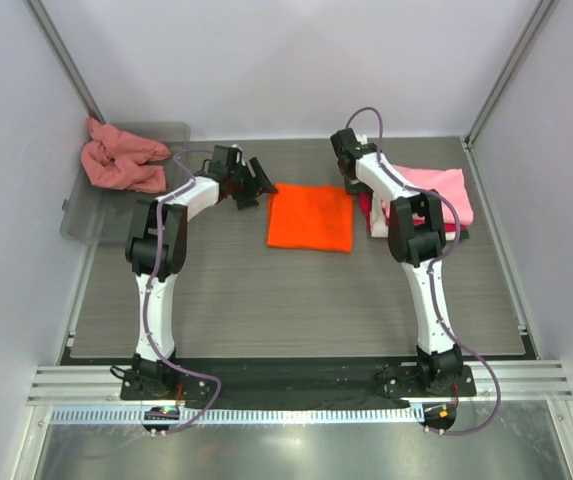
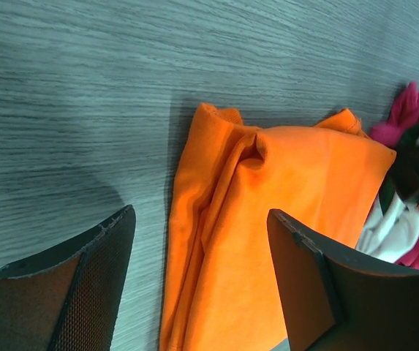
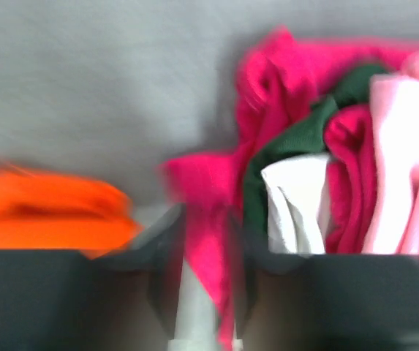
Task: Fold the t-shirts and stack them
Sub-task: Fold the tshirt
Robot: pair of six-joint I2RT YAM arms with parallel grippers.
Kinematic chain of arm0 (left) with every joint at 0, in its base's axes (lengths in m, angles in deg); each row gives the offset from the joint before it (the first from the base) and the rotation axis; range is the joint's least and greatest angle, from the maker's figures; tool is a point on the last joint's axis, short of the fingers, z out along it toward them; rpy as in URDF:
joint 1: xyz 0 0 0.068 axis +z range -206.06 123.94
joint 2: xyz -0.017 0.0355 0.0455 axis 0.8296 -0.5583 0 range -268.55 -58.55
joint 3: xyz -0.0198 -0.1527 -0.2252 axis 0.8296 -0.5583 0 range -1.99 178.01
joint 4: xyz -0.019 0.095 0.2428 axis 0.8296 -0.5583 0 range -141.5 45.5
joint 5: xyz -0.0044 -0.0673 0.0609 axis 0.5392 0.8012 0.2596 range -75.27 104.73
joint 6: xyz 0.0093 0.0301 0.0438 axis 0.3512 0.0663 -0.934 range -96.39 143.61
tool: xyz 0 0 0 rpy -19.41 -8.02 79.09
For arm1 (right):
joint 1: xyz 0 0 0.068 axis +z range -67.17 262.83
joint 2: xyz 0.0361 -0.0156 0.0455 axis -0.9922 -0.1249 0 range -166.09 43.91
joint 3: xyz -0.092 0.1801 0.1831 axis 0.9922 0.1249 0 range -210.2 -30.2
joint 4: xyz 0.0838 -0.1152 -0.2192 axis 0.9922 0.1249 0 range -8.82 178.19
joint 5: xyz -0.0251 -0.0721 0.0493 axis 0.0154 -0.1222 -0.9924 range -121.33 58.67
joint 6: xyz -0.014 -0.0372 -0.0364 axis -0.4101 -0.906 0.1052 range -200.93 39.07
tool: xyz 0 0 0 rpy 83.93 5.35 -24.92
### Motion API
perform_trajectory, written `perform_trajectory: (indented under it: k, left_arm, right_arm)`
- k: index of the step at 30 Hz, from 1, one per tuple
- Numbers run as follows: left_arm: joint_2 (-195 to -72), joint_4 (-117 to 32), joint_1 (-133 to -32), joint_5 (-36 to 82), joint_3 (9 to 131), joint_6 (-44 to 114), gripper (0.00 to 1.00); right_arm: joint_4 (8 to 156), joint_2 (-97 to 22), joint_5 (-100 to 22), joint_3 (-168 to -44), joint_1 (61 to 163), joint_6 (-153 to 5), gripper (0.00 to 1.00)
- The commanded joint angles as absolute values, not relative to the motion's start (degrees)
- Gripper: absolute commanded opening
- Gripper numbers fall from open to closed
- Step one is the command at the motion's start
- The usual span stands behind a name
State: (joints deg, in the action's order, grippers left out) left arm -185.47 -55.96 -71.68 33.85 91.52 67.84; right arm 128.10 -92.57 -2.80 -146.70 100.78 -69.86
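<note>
The bright orange t-shirt [image 1: 311, 218] lies folded flat at mid-table. My left gripper [image 1: 258, 188] is open and empty just left of it; in the left wrist view [image 2: 200, 212] its jaws straddle the orange shirt's [image 2: 289, 190] bunched left edge. The light pink t-shirt [image 1: 436, 188] lies on the crimson red t-shirt [image 1: 369, 207] at the right. My right gripper [image 1: 359, 192] sits at that pile's left edge; in the blurred right wrist view [image 3: 202, 219] it is slightly open around a flap of the crimson shirt [image 3: 267, 88]. The salmon-pink t-shirt [image 1: 121, 160] lies crumpled at the back left.
The clear grey tray [image 1: 86, 215] sits at the back left under the salmon-pink shirt. A dark green cloth [image 3: 289, 153] and a white cloth [image 3: 297, 208] are folded in the right pile. White walls close the table on three sides.
</note>
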Motion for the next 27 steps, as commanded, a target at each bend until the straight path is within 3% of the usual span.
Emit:
perform_trajectory:
  k: [1,4,11,16,19,20,23,27]
  left_arm:
    - [-184.76,-55.4,-71.27,34.42,92.05,66.32,0.74]
    - [-185.29,-55.22,-71.27,34.51,92.14,66.15,0.75]
    - [-186.61,-55.14,-71.35,34.6,93.37,66.5,0.76]
    - [-186.08,-55.4,-71.88,33.45,92.14,65.97,0.77]
    - [-186.26,-55.31,-72.14,33.45,91.79,65.97,0.7]
    - [-186.43,-55.4,-72.41,33.54,91.87,66.06,0.6]
    - [-187.31,-55.4,-72.76,33.54,92.31,66.5,0.47]
    - [-188.98,-54.87,-73.02,33.54,92.93,67.64,0.41]
  right_arm:
    - [128.73,-96.62,-6.81,-157.97,102.16,-67.84,0.41]
    - [128.3,-94.44,-6.9,-157.91,102.16,-66.35,0.61]
    - [118.81,-82.05,-13.13,-144.55,100.58,-61.17,0.66]
    - [110.46,-76.24,-25.85,-135.5,98.21,-58.78,0.67]
    - [107.3,-75.79,-30.53,-132.68,97.07,-58.08,0.67]
    - [106.59,-75.88,-35.33,-132.07,96.8,-57.9,0.68]
    - [103.34,-75.62,-40.8,-129.17,96.1,-57.02,0.68]
    - [97.99,-74.13,-44.33,-124.43,96.01,-56.23,0.68]
